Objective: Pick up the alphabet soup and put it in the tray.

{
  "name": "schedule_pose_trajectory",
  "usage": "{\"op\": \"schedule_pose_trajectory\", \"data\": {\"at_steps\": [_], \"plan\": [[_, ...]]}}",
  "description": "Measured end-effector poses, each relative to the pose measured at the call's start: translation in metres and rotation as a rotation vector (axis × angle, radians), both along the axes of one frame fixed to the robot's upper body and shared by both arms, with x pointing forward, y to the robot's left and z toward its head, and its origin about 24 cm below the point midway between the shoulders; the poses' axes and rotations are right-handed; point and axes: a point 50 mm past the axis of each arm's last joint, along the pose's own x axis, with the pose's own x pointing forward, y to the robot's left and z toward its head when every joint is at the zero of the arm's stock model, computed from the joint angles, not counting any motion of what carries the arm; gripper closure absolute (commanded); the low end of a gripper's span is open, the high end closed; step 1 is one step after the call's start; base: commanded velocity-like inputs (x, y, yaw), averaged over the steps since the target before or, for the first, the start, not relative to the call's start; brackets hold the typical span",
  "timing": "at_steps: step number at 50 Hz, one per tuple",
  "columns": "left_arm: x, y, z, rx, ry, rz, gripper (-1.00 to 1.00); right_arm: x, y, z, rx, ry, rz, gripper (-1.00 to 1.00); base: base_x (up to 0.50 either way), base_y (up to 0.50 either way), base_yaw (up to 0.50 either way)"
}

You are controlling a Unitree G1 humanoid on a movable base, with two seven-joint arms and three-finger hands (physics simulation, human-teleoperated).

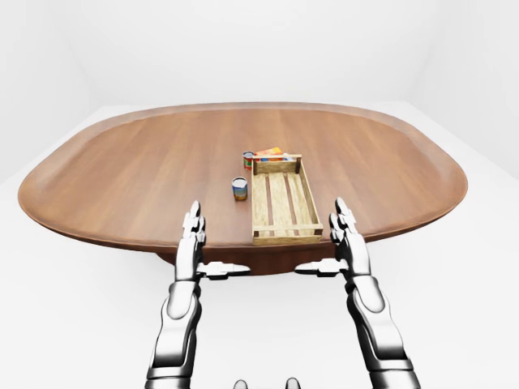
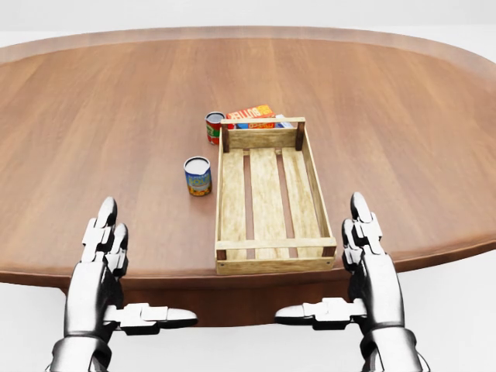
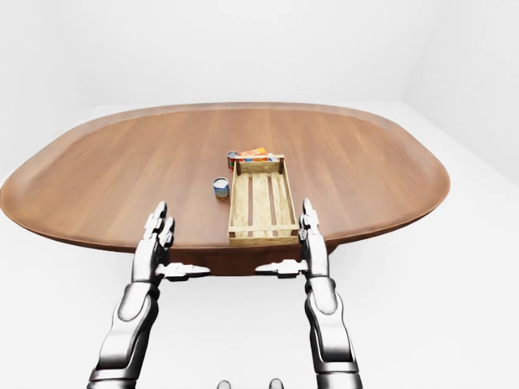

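Head view is filled by a large oval wooden worktop [image 2: 116,116] with a raised darker rim, its plank grain running up and down the picture; the eye views show it standing in a bare white room with pale floor and walls. A slatted wooden tray [image 2: 267,198] lies lengthwise near the worktop's bottom edge, slightly right of centre, and nothing is seen inside it. Just beside the tray's left wall, apart from it, an upright can with a blue and yellow label [image 2: 198,176] is seen; this is taken to be the alphabet soup, though the print is too small to be read. At the tray's top left corner a red-labelled can [image 2: 213,127] stands, and behind the top wall an orange box [image 2: 252,113] is partly hidden, so its shape cannot be fully made out. The left hand [image 2: 101,256] and right hand [image 2: 370,260] are held at the worktop's bottom edge, palms facing inward, fingers [image 2: 105,221] spread straight and thumbs pointing toward each other; nothing is held. The forearms are cut off at the bottom of the picture.
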Motion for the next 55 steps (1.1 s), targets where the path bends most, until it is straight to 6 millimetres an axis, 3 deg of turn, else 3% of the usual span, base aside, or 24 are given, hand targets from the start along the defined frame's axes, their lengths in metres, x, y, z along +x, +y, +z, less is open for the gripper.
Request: {"op": "schedule_pose_trajectory", "data": {"at_steps": [24,35,48,55], "plan": [[-0.005,0.017,0.016,-0.009,-0.072,0.025,-1.00,-0.014,-0.020,0.022,0.013,-0.059,-0.033,-1.00,0.00,0.00,0.00],[-0.008,0.027,0.029,-0.019,-0.099,0.045,-1.00,-0.025,-0.033,0.046,-0.007,-0.146,-0.068,-1.00,0.00,0.00,0.00],[-0.021,0.043,0.057,-0.029,-0.182,0.087,-1.00,-0.050,-0.044,0.087,-0.058,-0.322,-0.118,-1.00,0.00,0.00,0.00],[-0.031,0.056,0.084,-0.023,-0.306,0.125,-1.00,-0.061,-0.046,0.103,-0.086,-0.390,-0.134,-1.00,0.00,0.00,0.00]]}}
